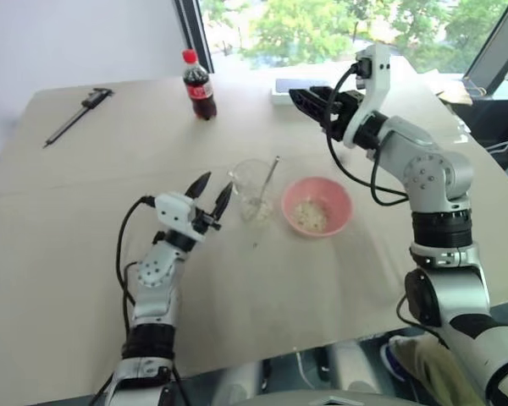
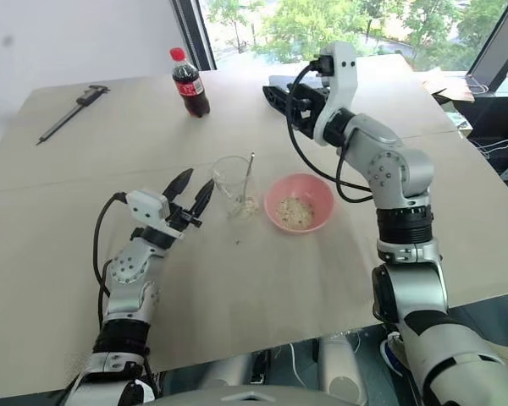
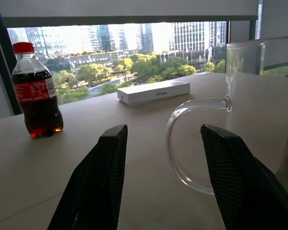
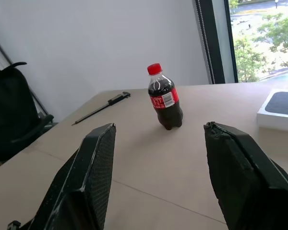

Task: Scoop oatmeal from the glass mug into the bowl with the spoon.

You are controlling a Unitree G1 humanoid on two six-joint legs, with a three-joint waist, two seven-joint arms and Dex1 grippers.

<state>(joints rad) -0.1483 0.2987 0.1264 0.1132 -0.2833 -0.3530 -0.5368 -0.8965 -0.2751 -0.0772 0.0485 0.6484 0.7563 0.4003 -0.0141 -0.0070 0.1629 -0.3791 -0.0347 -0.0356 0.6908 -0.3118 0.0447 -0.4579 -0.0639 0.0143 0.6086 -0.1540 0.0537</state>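
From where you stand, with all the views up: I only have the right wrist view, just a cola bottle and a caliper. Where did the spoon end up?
Observer: The spoon stands in the glass mug, handle leaning on the rim.
Operator: Any oatmeal in the bowl?
Observer: Yes, a pale heap of oatmeal lies in the pink bowl, just right of the mug.
Operator: And the left gripper?
Observer: The left gripper is open beside the mug's handle, holding nothing.

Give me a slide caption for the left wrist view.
Open left gripper faces the glass mug's handle; cola bottle behind.
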